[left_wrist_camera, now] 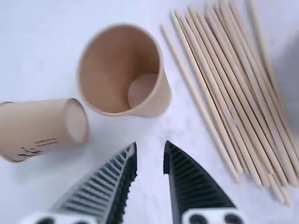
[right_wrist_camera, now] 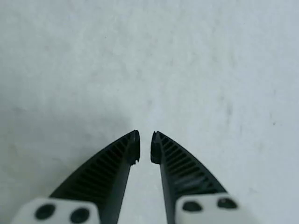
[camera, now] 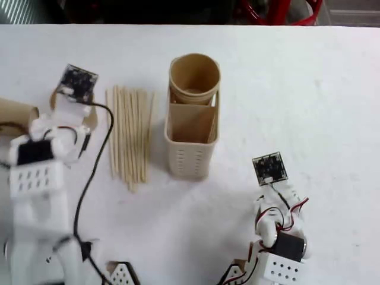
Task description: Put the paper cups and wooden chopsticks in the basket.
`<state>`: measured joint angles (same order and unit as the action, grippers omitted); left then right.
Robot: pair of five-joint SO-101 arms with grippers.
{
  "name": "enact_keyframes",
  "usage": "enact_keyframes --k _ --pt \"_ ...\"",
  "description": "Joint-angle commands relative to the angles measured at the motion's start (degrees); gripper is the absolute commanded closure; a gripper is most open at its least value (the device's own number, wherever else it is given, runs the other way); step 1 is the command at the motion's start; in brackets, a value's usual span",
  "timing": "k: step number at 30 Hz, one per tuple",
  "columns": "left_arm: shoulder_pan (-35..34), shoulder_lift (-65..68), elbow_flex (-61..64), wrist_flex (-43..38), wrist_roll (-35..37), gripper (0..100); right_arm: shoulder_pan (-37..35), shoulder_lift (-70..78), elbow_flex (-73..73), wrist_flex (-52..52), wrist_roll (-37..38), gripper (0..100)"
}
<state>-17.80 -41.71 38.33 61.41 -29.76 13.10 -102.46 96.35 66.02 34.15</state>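
- High view: a beige plastic basket (camera: 189, 155) with perforated walls and a flat divider is standing mid-table. A stack of tan paper cups (camera: 194, 76) is sitting upright in its far compartment, while the near compartment is showing only bare walls.
- Just to the left of the basket, a loose bundle of thin, pale wooden chopsticks (camera: 127, 138) is lying flat on the white table (camera: 309, 89), roughly parallel to the basket's long side.
- The white left arm (camera: 37, 169) is reaching over the table's left side, its camera board covering most of a cup beneath it. Another cup is lying at the left edge. The right arm (camera: 278, 234) is sitting low on the right, well apart from the basket.
- Left wrist view: the left gripper (left_wrist_camera: 150, 147), with ribbed black fingers, is holding nothing and its tips are standing a little apart. Just ahead of it an upright cup (left_wrist_camera: 112, 60) is showing its smooth round mouth and pale bottom.
- A toppled cup (left_wrist_camera: 39, 126) is lying on its side just beside the upright one, base toward it. The chopsticks (left_wrist_camera: 229, 88) are fanning across the table on the upright cup's other side, near the gripper.
- Right wrist view: the right gripper (right_wrist_camera: 144, 142) is hovering over bare, faintly grainy tabletop (right_wrist_camera: 187, 56), all but closed with only a thin slit between its tips, gripping nothing.
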Motion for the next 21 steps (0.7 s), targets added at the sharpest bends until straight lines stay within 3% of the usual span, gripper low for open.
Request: enact_keyframes --k 1,7,12,15,21 --pt "1.2 -8.6 -1.3 -1.6 0.2 88 0.2 -0.3 0.5 0.2 0.4 94.2" --pt "1.6 3.9 -11.4 -1.1 5.3 79 0.2 -0.3 0.5 0.2 0.4 94.2" --pt "1.6 23.9 -27.5 4.6 6.1 81 0.2 -0.3 0.5 0.2 0.4 94.2" --pt "1.6 34.3 -35.8 8.2 10.4 81 0.2 -0.3 0.5 0.2 0.4 94.2" --pt "4.1 47.7 -45.1 12.5 12.2 81 0.2 -0.3 0.5 0.2 0.4 94.2"
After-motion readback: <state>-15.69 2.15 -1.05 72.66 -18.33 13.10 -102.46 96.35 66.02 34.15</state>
